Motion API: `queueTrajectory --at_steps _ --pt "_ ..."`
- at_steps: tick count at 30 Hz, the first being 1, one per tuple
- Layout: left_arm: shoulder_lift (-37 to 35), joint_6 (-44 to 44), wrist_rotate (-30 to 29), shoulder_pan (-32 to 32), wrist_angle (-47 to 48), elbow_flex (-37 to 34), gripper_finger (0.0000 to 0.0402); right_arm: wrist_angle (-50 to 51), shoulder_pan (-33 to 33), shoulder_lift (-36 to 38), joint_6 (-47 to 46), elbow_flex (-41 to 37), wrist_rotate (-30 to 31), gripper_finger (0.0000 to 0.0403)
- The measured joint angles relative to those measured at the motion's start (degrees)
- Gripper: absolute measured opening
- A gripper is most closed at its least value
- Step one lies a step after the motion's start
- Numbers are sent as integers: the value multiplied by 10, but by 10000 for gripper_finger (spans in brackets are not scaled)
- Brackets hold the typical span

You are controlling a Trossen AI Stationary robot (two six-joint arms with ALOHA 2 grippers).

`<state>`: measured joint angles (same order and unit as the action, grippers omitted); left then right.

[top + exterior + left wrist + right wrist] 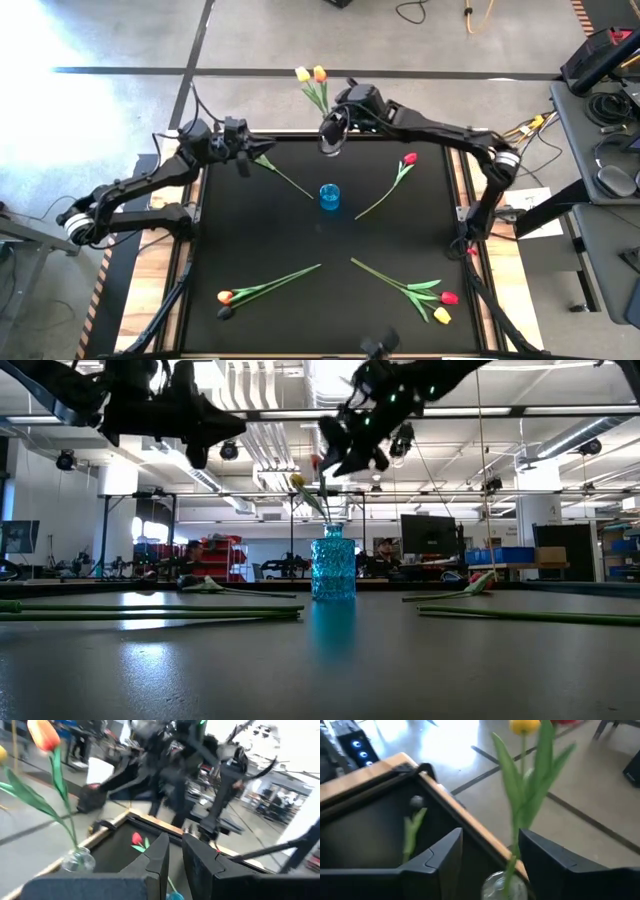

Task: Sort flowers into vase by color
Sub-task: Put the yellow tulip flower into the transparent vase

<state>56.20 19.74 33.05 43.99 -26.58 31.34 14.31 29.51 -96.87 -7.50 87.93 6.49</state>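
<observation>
Tulips lie scattered on the black tabletop (300, 320), long green stems flat, each pointing roughly toward the blue vase (330, 196) at centre: a red one (409, 159), an orange one (225, 297), a red-and-yellow pair (444, 306). A yellow tulip (302, 74) and an orange tulip (319, 73) stand upright in a clear vase (331, 146) at the far edge. The right tool (333, 128) hangs spread around their stems. The left tool (241, 163) hovers nearly closed, holding nothing.

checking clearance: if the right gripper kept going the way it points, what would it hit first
Most likely the clear vase and green stem right between the open right gripper's fingers; past them, only floor. Depth is hard to judge.
</observation>
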Motion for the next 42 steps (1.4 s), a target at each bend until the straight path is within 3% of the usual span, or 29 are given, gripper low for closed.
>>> queueTrajectory --at_steps 6,11,17,21,25,30,34,42 --pt "-1 -22 50 0 102 36 38 125 -73 87 -77 1 28 188" --pt "-7 -71 61 0 152 42 38 193 -184 126 -123 1 27 170" --pt "-45 -51 80 -2 139 4 38 159 -321 81 -165 3 66 149" --pt "-81 -43 84 -2 126 -24 38 141 -366 18 -222 30 65 145" --pt "-119 -19 83 -2 126 -46 38 186 -398 -25 -296 68 14 148" --pt "-159 -7 84 -3 131 -58 38 389 -445 -41 -424 119 -51 165" --pt "-180 -9 84 -3 146 -62 38 521 -483 -41 -493 115 -110 171" --pt "-191 0 84 -3 147 -70 38 540 -545 -26 -530 30 -175 153"
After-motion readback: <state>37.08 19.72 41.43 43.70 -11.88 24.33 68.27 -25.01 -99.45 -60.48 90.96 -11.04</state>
